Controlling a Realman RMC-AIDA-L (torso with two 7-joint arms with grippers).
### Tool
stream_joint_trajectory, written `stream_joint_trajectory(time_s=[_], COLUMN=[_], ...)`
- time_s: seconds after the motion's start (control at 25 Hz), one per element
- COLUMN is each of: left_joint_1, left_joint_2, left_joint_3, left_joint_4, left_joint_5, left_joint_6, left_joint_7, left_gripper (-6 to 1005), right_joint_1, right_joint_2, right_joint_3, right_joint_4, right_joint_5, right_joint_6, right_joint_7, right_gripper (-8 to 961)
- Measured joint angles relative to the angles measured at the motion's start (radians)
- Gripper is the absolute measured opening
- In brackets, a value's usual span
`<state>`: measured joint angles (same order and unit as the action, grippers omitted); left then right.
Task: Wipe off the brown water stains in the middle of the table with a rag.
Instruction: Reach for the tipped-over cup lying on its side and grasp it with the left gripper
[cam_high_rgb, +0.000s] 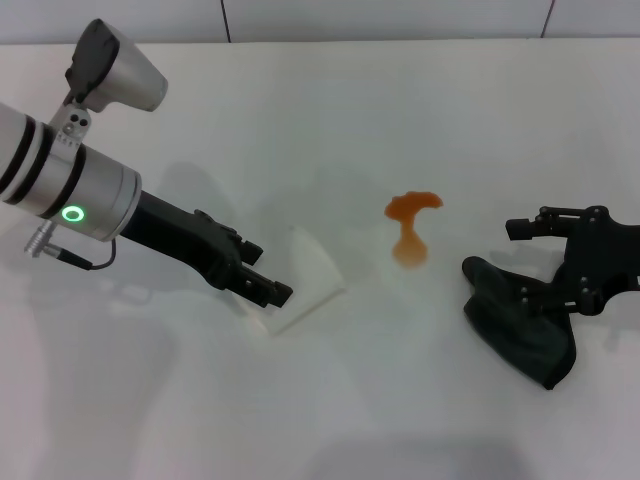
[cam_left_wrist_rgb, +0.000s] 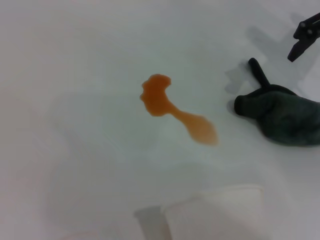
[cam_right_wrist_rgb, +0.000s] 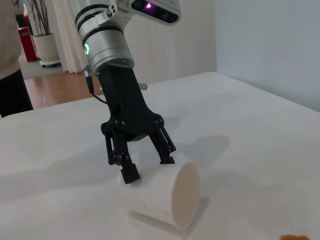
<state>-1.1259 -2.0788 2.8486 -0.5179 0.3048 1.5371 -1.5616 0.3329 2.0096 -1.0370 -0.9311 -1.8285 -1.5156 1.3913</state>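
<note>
Rag (cam_high_rgb: 522, 320) under spread right tool (cam_high_rgb: 545, 260); stains (cam_high_rgb: 410, 228) untouched; left tool (cam_high_rgb: 262, 275) spread astride cup (cam_high_rgb: 305, 277); no writing.

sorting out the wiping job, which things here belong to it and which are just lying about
Belongs to the job:
- brown stain
- rag beside the right gripper
- table

Lying about:
- white paper cup on its side, with the left gripper open over it
</note>
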Motion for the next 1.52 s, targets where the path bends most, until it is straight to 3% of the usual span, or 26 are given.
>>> stream_joint_trajectory(time_s=[1.52], left_joint_1=[0.013], left_joint_2=[-0.001], left_joint_3=[-0.002], left_joint_4=[0.068], left_joint_5=[-0.005], left_joint_6=[-0.082], left_joint_7=[-0.002], left_gripper=[838], right_joint_1=[0.003], right_joint_2=[0.0], right_joint_3=[0.0], right_joint_4=[-0.001], right_joint_5=[0.0], right_joint_6=[-0.002], right_joint_7=[0.003], right_gripper=[825])
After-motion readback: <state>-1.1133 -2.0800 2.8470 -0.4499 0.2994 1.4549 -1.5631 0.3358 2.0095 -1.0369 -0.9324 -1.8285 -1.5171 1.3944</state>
